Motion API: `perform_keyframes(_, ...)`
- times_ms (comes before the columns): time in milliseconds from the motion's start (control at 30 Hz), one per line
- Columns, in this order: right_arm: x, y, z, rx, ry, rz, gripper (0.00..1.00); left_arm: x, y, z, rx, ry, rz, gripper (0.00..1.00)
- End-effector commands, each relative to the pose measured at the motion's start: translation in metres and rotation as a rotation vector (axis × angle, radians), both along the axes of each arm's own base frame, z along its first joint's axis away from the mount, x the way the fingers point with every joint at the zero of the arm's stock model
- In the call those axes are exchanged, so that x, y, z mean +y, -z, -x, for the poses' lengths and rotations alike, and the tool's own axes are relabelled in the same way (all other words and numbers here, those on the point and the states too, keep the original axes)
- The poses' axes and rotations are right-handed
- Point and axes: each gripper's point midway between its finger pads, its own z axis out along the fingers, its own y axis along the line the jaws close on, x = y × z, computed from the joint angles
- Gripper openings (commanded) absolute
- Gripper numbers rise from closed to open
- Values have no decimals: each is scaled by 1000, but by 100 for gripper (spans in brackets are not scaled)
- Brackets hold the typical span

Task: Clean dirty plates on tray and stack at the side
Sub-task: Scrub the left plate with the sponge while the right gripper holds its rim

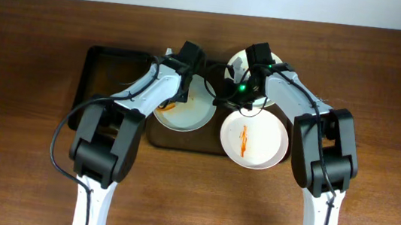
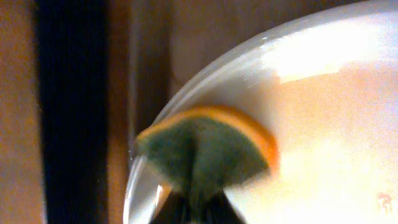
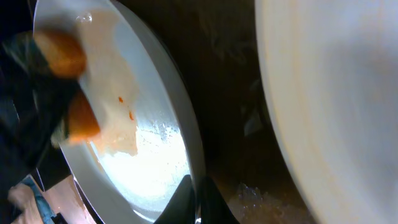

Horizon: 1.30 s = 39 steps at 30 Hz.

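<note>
White left plate [image 1: 194, 115] noted on the brown tray [image 1: 182, 142], under both arms. It is being worked from two sides.

- Sponge [image 2: 205, 149], green face and orange back, is pinched in the left gripper [image 2: 199, 208], fingers closed narrow on it. It is pressed on the plate just inside the left rim.
- Right gripper [image 3: 196, 202]: fingers are drawn together on the plate's rim at its far-right side, so the plate seems to be steadied there.
- A few small red specks are seen on the plate just beside the sponge in the right wrist view. The rest of that plate reads wet and mostly white.

Key relation: the unwiped middle lies to the right of the sponge, toward the right gripper. The next stroke is judged to run rightward across the plate, with the left arm the one placed for it.

Room: a stroke is bounded by the clamped rim on the right. A black rim [image 1: 89, 77] stands close on the left, so little overrun is allowed there.

Other plates:
- Near-right plate [image 1: 261, 146], orange streaks uncleaned, edge close to the left plate.
- Far plate [image 1: 237, 60], mostly hidden under the right wrist; its state cannot be told.

Stacking is judged not yet begun.
</note>
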Motion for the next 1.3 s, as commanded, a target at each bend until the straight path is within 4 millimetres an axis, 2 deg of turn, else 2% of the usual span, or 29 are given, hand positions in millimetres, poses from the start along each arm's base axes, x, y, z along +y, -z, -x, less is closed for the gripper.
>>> perform_keyframes(0,4,9,6,29,-10,-24,4,-49,46,66,346,191,312,0)
perform_keyframes(67,4,9,6,29,-10,-23,4,-83,40,67,347,433,477,0)
perform_keyframes(100,4,9,6,29,-10,-23,4,-88,39,61,315,499,493,0)
perform_keyframes(233,4,9,6,28,-11,-23,4,-105,32,19,126,561,510,0)
perform_keyframes(267,4,9,6,27,-13,-23,4,-103,31,6,75,561,482,0)
perform_keyframes(300,4,9,6,27,-13,-23,4,-68,36,-14,20,418,297,0)
perform_keyframes(367,4,9,6,27,-13,-23,4,-32,36,-19,-16,202,147,0)
perform_keyframes(400,4,9,6,27,-13,-23,4,-17,36,-15,-22,80,98,0)
perform_keyframes(467,4,9,6,27,-13,-23,4,-5,39,5,29,-71,80,0)
perform_keyframes(600,4,9,6,27,-13,-23,4,9,42,49,201,-121,28,0)
perform_keyframes(633,4,9,6,27,-13,-23,4,0,44,59,273,-45,74,0)
perform_keyframes(700,4,9,6,27,-13,-23,4,-45,45,78,399,172,319,0)
perform_keyframes(733,4,9,6,27,-13,-23,4,-62,43,78,404,239,406,0)
perform_keyframes(767,4,9,6,25,-15,-23,4,-72,42,72,377,312,450,0)
perform_keyframes(833,4,9,6,22,-19,-23,4,-78,42,51,289,366,459,0)
perform_keyframes(900,4,9,6,22,-19,-23,4,-84,39,22,166,388,456,0)
perform_keyframes(933,4,9,6,22,-19,-23,4,-78,39,11,121,369,413,0)
perform_keyframes(1000,4,9,6,22,-19,-22,4,-26,36,-20,-28,118,157,0)
perform_keyframes(1033,4,9,6,22,-19,-23,4,-4,31,-27,-81,12,67,0)
perform_keyframes(1067,4,9,6,22,-19,-23,4,3,30,-25,-83,-14,43,0)
perform_keyframes(1200,4,9,6,23,-19,-23,4,17,34,8,12,-202,36,0)
perform_keyframes(1267,4,9,6,22,-22,-22,4,10,35,29,108,-207,71,0)
